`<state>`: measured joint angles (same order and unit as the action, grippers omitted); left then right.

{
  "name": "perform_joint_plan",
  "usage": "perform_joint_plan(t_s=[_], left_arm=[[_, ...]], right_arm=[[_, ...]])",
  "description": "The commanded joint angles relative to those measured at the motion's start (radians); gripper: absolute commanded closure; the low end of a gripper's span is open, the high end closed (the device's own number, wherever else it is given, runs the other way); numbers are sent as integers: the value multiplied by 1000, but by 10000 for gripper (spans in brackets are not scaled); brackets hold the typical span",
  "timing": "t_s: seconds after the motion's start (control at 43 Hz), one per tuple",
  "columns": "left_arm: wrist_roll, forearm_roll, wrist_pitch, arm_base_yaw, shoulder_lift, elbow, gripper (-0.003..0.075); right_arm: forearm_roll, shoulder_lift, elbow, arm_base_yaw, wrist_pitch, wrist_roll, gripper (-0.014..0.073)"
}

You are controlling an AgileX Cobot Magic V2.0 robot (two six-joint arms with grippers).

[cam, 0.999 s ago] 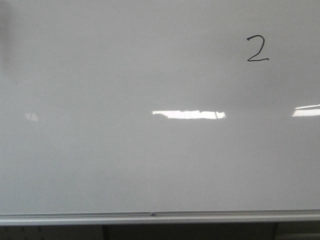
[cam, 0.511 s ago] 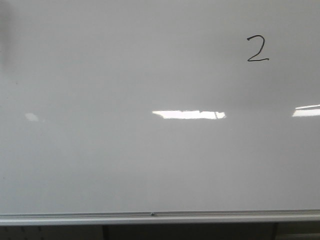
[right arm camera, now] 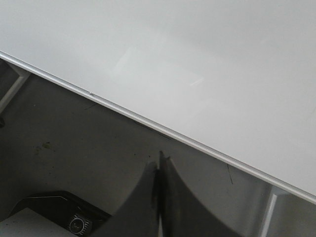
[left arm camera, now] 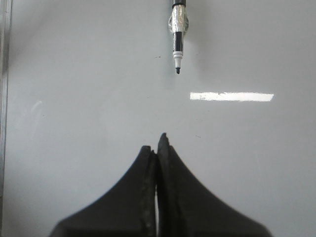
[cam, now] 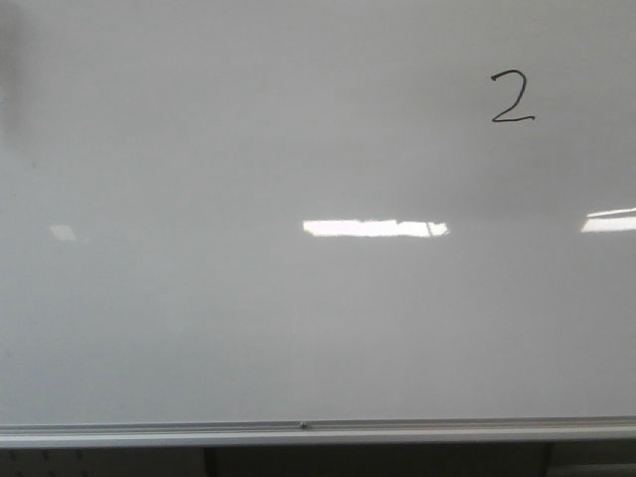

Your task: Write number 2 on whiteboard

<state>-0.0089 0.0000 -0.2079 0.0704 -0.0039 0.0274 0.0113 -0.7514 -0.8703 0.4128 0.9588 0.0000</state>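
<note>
The whiteboard (cam: 248, 328) fills the front view, with its silver rail (cam: 318, 433) along the lower edge. The number 2 (cam: 512, 98) is drawn in thin black at the upper right. No gripper shows in the front view. In the left wrist view my left gripper (left arm camera: 157, 144) is shut and empty in front of the whiteboard (left arm camera: 89, 89). A black and white marker (left arm camera: 177, 42) wrapped in silver tape points its tip toward the fingers; its upper end is out of view. My right gripper (right arm camera: 159, 162) is shut and empty, below the whiteboard's rail (right arm camera: 148, 124).
Bright rectangular light reflections (cam: 376, 228) lie on the board. A dark grey surface (right arm camera: 74, 143) lies below the rail in the right wrist view, with a dark device bearing a round knob (right arm camera: 77, 225) near the fingers. A metal frame edge (left arm camera: 5, 98) shows beside the board.
Only a faint reflection at the board's left has shifted a little. The number 2 and the board look the same.
</note>
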Motion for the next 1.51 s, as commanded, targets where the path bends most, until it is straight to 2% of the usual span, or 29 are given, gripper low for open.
perform_joint_plan(t_s=[0.0,0.163,1.255,1.371,1.487], left_arm=[[0,0,174,2,-29,-9,741],[0,0,299,2,-29,-69,741],[0,0,291,2,-26,-67,741],[0,0,291,2,-26,-67,741],[0,0,291,2,-26,-67,741]], right_arm=[[-11,4,-30,-1,-59,0,662],[-11,4,-30,-1,-58,0,662],[-11,20,-18,-1,-71,0,662],[-11,76,18,-56,-80,0,662],[-6,159,76,-171,-147,0,662]])
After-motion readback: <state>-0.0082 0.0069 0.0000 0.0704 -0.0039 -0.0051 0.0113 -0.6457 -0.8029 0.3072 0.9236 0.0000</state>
